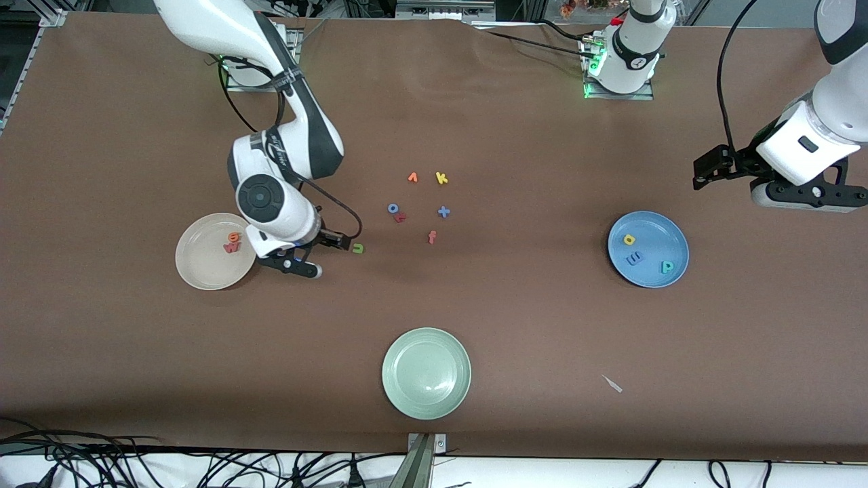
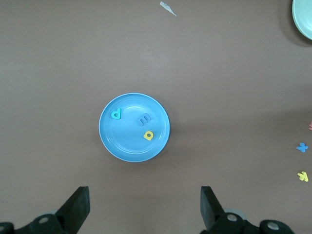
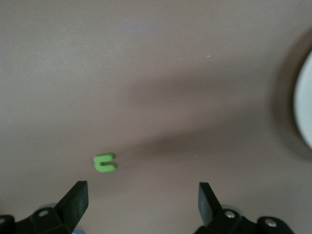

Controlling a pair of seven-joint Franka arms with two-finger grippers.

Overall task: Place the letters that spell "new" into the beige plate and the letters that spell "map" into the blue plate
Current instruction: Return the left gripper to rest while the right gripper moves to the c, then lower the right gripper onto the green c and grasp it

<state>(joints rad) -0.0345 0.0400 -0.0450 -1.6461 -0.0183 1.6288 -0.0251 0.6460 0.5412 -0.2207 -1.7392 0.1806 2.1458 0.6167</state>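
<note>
pale green plate (image 1: 426,373) bare | green "n" (image 1: 357,249) small, U-like, flat on table

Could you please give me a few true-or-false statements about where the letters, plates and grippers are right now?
1. The blue plate holds three letters. True.
2. The green n lies in the beige plate. False: it lies on the table beside that plate, toward the loose letters.
3. The green plate holds a letter. False: nothing lies in it.
4. The right gripper is open. True.
5. The left gripper holds the yellow a. False: it is open and holds nothing; the a lies in the blue plate.
</note>
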